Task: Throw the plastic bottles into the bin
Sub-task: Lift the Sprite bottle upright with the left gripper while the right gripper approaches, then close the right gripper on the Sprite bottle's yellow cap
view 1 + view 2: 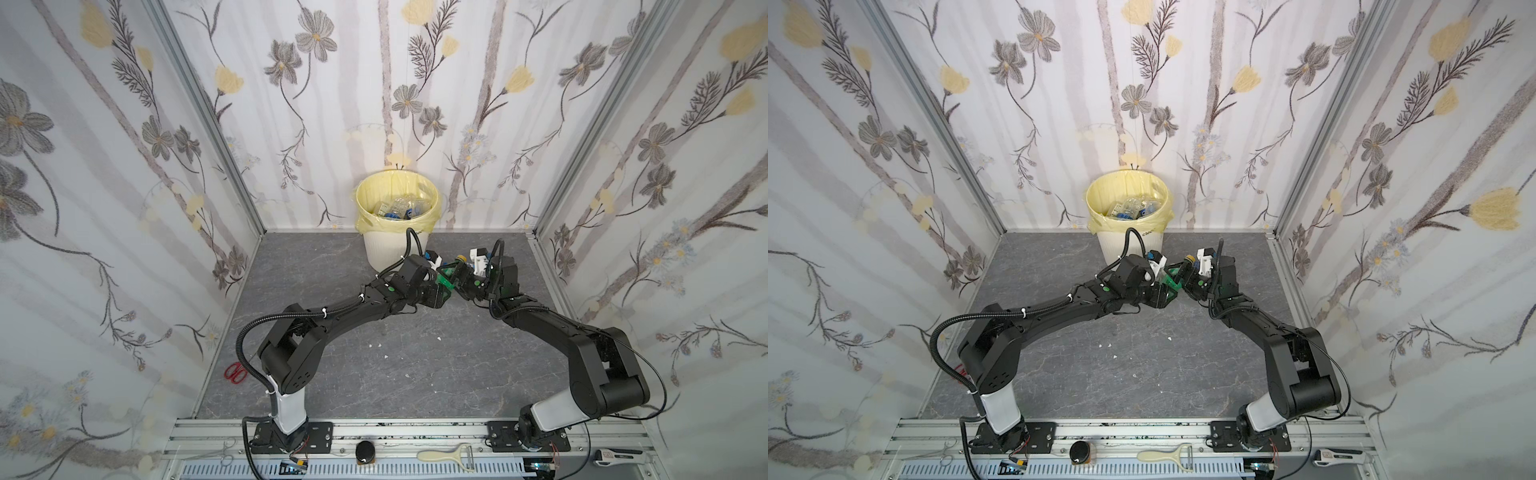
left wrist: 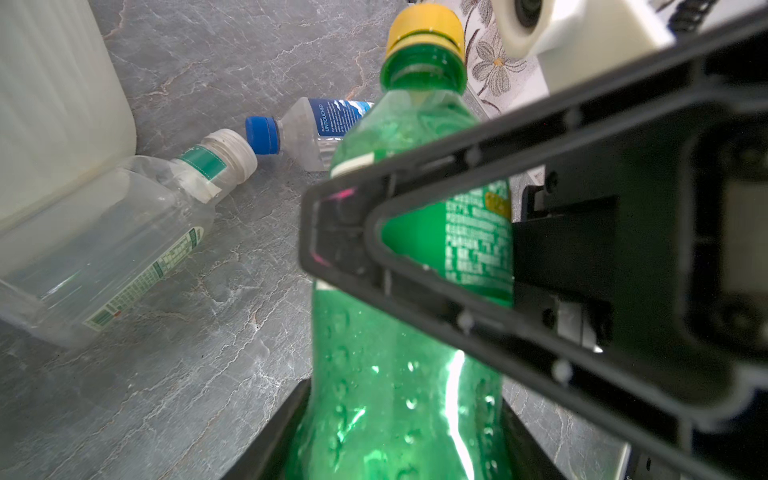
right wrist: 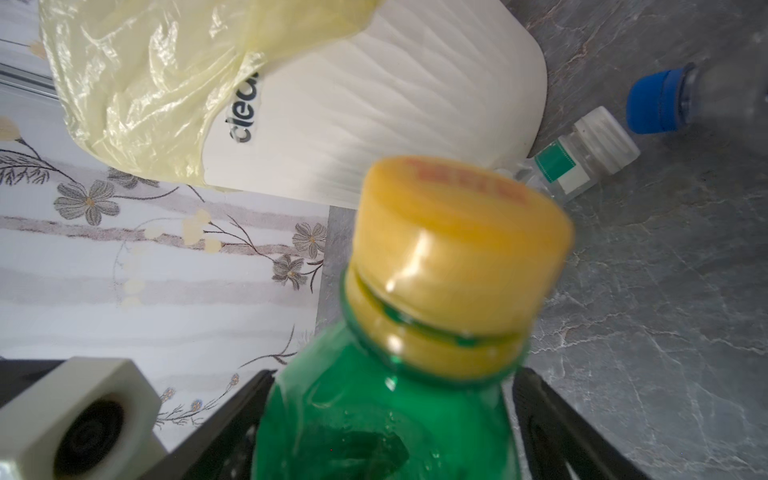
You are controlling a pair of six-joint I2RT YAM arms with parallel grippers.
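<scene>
A green plastic bottle [image 1: 446, 277] [image 1: 1170, 282] with a yellow cap hangs between the two arms just in front of the bin [image 1: 397, 249] [image 1: 1125, 245]. My left gripper [image 2: 395, 449] [image 1: 442, 286] is shut on the bottle's lower body [image 2: 399, 374]. My right gripper [image 3: 386, 424] [image 1: 457, 274] straddles its shoulder [image 3: 374, 415], one finger close against it and a thin gap at the other. Two clear plastic bottles lie on the floor by the bin's foot [image 2: 54, 104]: a white-capped one [image 2: 124, 232] [image 3: 582, 153] and a blue-capped one [image 2: 316, 129] [image 3: 660, 99]. Several bottles [image 1: 399, 208] lie inside the yellow-lined bin.
Flowered walls close in the grey floor on three sides. Red scissors [image 1: 235, 371] lie at the left wall. A peeler [image 1: 449, 455] and a black knob [image 1: 365, 451] rest on the front rail. Small white scraps [image 1: 378, 345] dot the floor.
</scene>
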